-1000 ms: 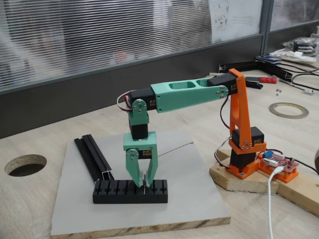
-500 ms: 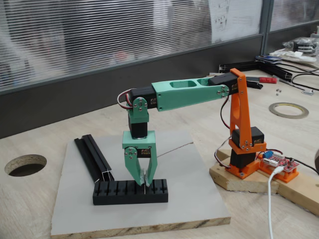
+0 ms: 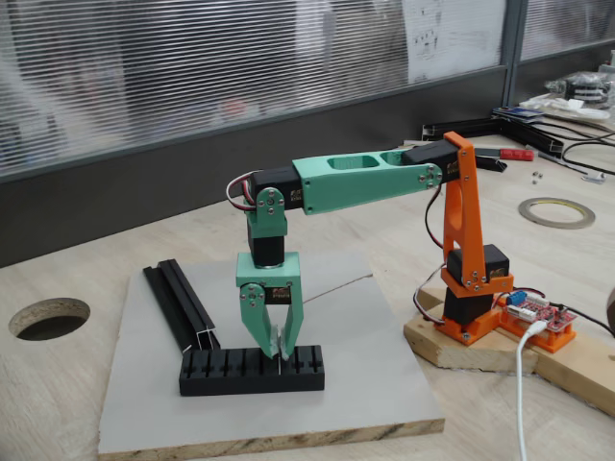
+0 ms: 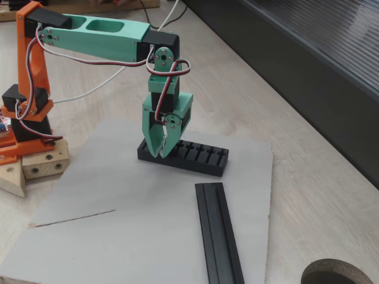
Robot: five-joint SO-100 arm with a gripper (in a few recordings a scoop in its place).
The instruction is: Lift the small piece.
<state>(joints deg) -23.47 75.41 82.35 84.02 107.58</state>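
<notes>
Fixed view, small piece (image 3: 282,348) upright between nearly closed fingers (image 3: 278,350), over slotted block (image 3: 251,371)

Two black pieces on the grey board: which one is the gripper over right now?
The short slotted block, lying crosswise at the board's near edge in that view. The gripper points down into it; the long grooved rail lies apart.

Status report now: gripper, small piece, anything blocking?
Gripper pointing down, tips at the black slotted block, closed on small piece. Piece barely visible, not yet clear of block. Black rail lies apart, no obstruction.

Black slotted block (image 3: 252,370), black rail (image 4: 219,234)
</notes>
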